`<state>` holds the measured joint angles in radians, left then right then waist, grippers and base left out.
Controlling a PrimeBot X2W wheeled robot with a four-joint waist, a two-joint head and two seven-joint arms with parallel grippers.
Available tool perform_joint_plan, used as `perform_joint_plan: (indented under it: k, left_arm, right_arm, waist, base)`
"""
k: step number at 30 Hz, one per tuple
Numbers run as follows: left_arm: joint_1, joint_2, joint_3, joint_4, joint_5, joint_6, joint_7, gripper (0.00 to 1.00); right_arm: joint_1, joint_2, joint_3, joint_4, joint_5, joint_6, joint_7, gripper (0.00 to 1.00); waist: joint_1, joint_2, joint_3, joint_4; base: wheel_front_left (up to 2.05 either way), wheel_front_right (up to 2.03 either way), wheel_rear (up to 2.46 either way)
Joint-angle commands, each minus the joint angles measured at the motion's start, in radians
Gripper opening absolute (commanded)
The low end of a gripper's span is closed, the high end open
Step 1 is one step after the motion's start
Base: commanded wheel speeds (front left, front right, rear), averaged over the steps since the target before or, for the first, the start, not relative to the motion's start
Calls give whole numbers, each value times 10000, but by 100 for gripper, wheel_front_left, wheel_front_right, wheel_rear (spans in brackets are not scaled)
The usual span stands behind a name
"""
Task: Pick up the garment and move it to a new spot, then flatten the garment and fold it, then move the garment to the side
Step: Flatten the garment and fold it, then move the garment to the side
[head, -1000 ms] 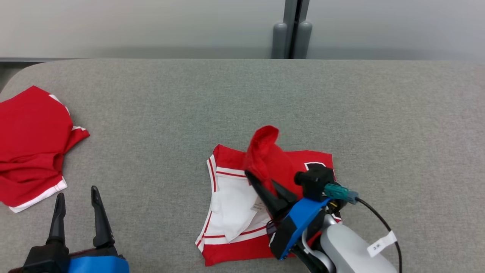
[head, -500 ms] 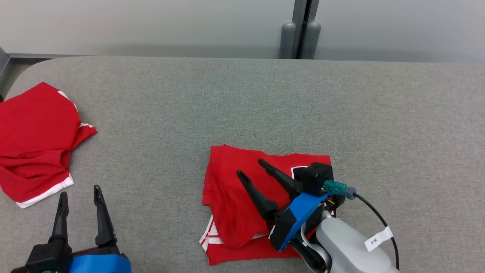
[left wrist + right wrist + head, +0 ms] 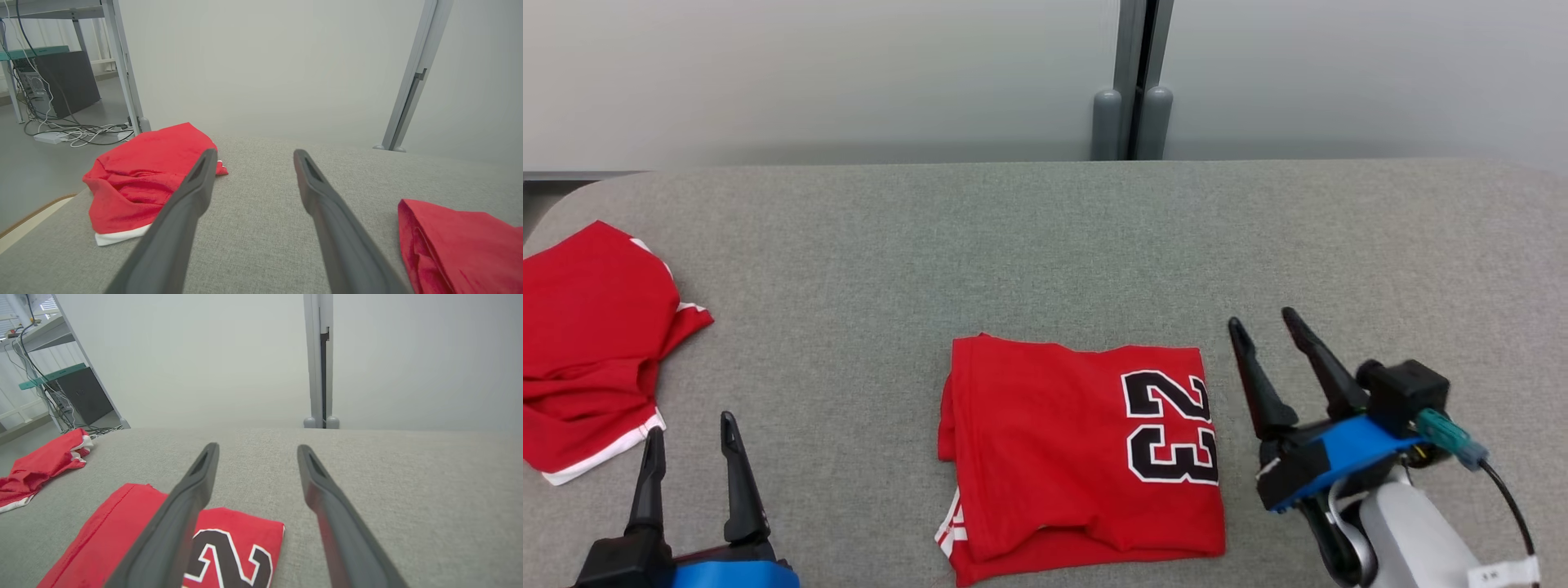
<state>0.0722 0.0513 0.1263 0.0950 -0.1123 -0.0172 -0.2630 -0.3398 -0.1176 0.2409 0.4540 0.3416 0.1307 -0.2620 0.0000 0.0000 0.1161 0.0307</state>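
- The folded red garment (image 3: 1078, 457) lies flat on the grey table (image 3: 1013, 245), on the near side of the grey post (image 3: 1131, 122) at the back edge and slightly to its left
- The right gripper (image 3: 1259, 318) hovers to the right of the post, just beside the garment's edge that carries the number 23; its fingers are spread and hold nothing
- The left gripper (image 3: 690, 424) waits far to the left of the post, also spread and empty, well apart from the garment
- A crumpled red pile (image 3: 588, 327) sits farthest left of the post
- The fold looks done, so I'd say the shift aside is what remains
- The bundle is near square, with no strong long axis; the right arm is plainly nearer, its fingers pointing toward the post alongside the cloth, so it would have to swing left to catch that edge
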Motion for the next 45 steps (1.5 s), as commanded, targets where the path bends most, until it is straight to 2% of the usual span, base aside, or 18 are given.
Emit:
perform_joint_plan:
  k: [1, 7, 15, 29, 45]
  left_arm:
    - [67, -14, 77, 14, 55, -2, -22, 100]
    - [272, -15, 97, 47, 153, -78, -22, 100]
    - [545, -12, 117, 169, 339, -220, -23, 100]
    - [791, -12, -153, 433, 537, -516, -22, 100]
    - [720, 118, -304, 798, 534, -561, -22, 100]
  right_arm:
    - [436, -1, -312, -346, -211, 3, -40, 100]
    - [2087, 276, -1436, -1735, -599, 3, -41, 100]
    - [3341, 536, -1977, -2352, -980, 3, -42, 100]
    - [3944, 657, -2207, -2147, -1367, 3, -42, 100]
    - [3998, 666, -2200, -1950, -1442, 3, 52, 100]
  waist:
    - [0, 0, -93, -73]
    - [0, 0, -334, -222]
    - [0, 0, -666, -214]
    - [0, 0, -1253, 57]
    - [0, 0, -1419, 100]
  base:
    - [0, 0, 0]
    - [0, 0, 0]
    - [0, 0, 0]
    - [0, 0, 0]
    - [0, 0, 0]
